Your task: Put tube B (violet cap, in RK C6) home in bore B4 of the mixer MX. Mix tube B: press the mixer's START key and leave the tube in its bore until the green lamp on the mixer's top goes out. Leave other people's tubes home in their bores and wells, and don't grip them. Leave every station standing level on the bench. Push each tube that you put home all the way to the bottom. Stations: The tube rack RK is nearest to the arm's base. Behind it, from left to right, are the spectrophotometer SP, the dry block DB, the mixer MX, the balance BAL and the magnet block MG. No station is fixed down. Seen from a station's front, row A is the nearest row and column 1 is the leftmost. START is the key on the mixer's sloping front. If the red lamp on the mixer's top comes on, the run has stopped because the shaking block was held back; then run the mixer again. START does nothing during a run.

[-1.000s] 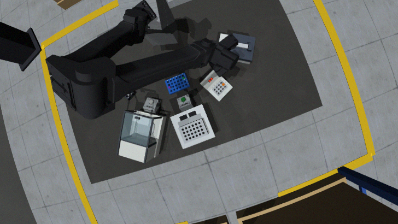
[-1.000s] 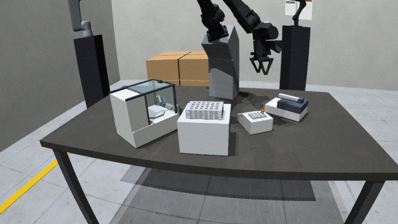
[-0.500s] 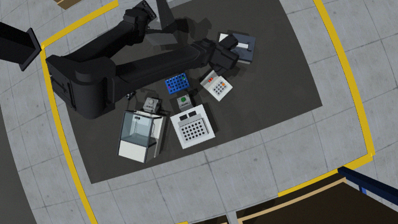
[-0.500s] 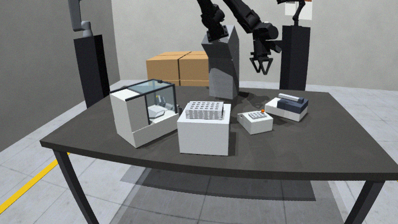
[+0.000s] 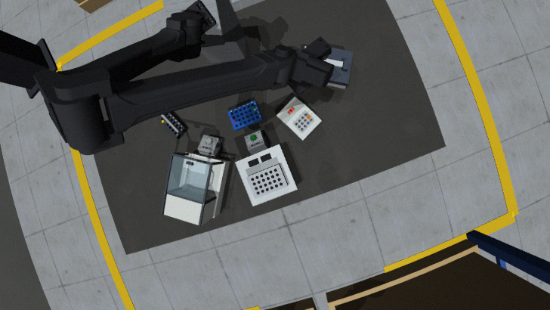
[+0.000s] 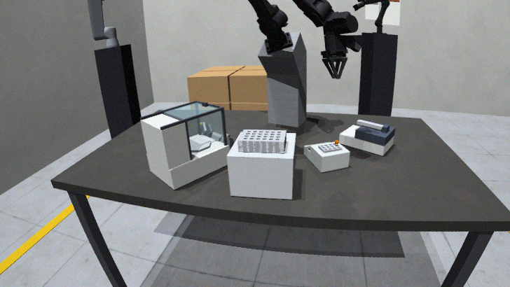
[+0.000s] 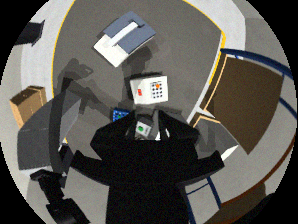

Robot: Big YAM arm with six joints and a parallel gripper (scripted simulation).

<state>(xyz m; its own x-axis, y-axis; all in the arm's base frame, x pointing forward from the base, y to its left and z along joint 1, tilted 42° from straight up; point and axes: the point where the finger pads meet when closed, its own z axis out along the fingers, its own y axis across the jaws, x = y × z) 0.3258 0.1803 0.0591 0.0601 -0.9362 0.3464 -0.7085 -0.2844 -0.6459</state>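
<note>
Tube B's violet cap (image 5: 233, 120) shows in the blue rack RK (image 5: 245, 114), standing in its well. The mixer MX (image 5: 266, 175) is a white box with a grey block of empty bores (image 6: 262, 141). Its green START key (image 5: 253, 137) is on the small sloping front facing the rack. No lamp looks lit on the mixer's top. My gripper (image 6: 335, 73) hangs high above the bench, over the spot between the dry block and the spectrophotometer. Its fingers are drawn in but apart, with nothing between them. The rack is hidden behind the mixer in the exterior view.
A green-capped tube (image 5: 254, 109) stands in the rack. The dry block DB (image 5: 298, 118) holds an orange-capped tube (image 5: 308, 116). The spectrophotometer SP (image 5: 338, 67) lies under my wrist. The glass-walled balance BAL (image 5: 196, 184) and the magnet block MG (image 5: 174, 124) stand to the mixer's other side.
</note>
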